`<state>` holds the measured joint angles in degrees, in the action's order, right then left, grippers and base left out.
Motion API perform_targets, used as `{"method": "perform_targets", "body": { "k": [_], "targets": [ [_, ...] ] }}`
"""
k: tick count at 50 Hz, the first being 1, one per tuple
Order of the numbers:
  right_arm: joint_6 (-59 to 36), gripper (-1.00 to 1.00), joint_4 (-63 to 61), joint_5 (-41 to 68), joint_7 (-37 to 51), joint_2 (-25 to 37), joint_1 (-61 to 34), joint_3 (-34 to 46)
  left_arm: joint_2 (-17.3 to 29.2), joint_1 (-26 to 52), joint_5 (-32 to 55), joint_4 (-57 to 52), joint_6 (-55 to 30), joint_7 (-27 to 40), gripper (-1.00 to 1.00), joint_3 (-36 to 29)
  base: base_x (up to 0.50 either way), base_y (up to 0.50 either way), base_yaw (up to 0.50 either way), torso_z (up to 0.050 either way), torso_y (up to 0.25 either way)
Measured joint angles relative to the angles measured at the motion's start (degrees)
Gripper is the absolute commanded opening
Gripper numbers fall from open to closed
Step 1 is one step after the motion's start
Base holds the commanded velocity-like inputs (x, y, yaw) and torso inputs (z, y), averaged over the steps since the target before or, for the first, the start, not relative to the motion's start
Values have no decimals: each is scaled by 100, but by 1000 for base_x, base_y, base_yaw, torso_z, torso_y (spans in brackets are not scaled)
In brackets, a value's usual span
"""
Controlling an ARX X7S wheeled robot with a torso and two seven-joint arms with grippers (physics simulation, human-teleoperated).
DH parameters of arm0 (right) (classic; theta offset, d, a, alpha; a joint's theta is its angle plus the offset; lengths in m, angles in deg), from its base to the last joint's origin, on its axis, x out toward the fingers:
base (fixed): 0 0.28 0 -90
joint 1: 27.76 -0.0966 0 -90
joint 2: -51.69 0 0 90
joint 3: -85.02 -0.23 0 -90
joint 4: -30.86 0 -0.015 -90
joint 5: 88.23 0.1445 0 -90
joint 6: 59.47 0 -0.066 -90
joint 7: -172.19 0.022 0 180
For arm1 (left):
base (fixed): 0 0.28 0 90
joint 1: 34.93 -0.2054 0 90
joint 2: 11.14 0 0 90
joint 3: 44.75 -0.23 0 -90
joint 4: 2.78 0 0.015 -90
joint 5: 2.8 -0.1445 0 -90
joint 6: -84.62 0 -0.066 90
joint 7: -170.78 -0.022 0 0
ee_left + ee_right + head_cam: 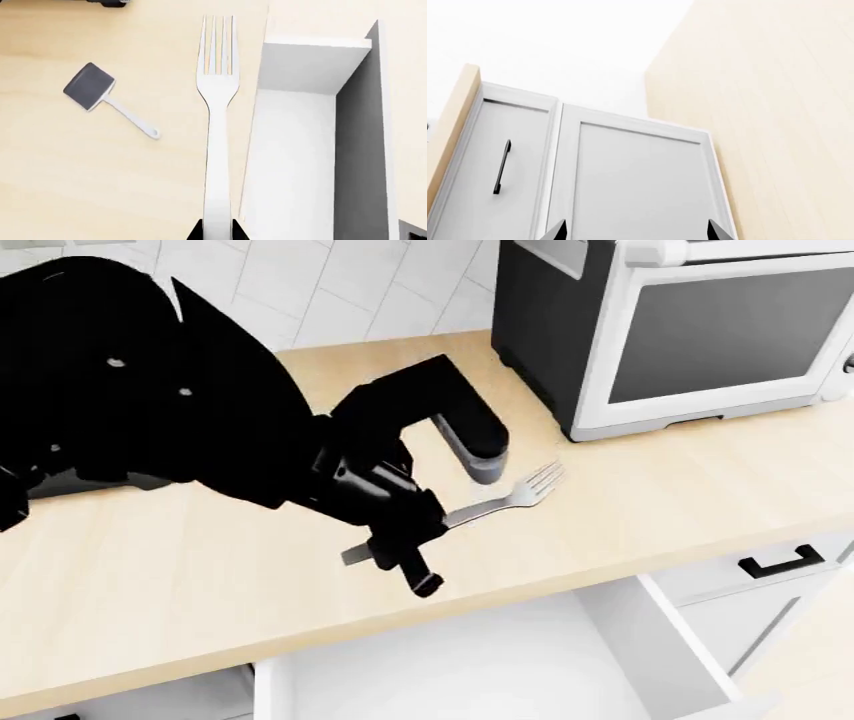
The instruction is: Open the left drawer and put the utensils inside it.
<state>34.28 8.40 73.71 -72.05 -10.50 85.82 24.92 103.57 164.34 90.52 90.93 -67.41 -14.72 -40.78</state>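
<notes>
Fork [217,125] is seen closest in the left wrist view, its handle clamped between the left fingers [217,231] and its tines pointing away from the camera. It is held above the table [100,175], just beside the open drawer [293,165]. In the head view the same fork [514,495] is seen projecting from the left gripper [400,545] over the table's front part, with the drawer [441,670] pulled well out below the edge and its white inside bare as far as is shown.

Spatula [100,97] is lying flat on the table, apart from the fork and further from the drawer. It is untouched.

Right fingers [634,232] are spread wide and hold nothing; they are directed at white cabinet doors [634,180], away from the work.

Progress is judged as follows. Opening is done. One utensil is lifted but not yet placed. The fork must be carried over the drawer and released, and the spatula must then be fetched and placed likewise. Roughly half of the task is judged to be outstanding.
</notes>
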Motion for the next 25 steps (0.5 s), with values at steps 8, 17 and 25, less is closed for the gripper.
{"method": "perform_targets", "body": {
  "k": [8,17,25],
  "targets": [
    [40,100,-54,-40,25,3,11,-31,121,-177,-47,-467,61,-42,-100,-36,0,0,0,0,0],
    [57,100,-61,-87,39,-6,1,-57,128,-392,-47,-743,132,40,-100,-82,0,0,0,0,0],
    [10,100,38,-127,38,-34,-42,-74,99,-594,-66,-878,189,96,-100,-146,0,0,0,0,0]
  ]
}}
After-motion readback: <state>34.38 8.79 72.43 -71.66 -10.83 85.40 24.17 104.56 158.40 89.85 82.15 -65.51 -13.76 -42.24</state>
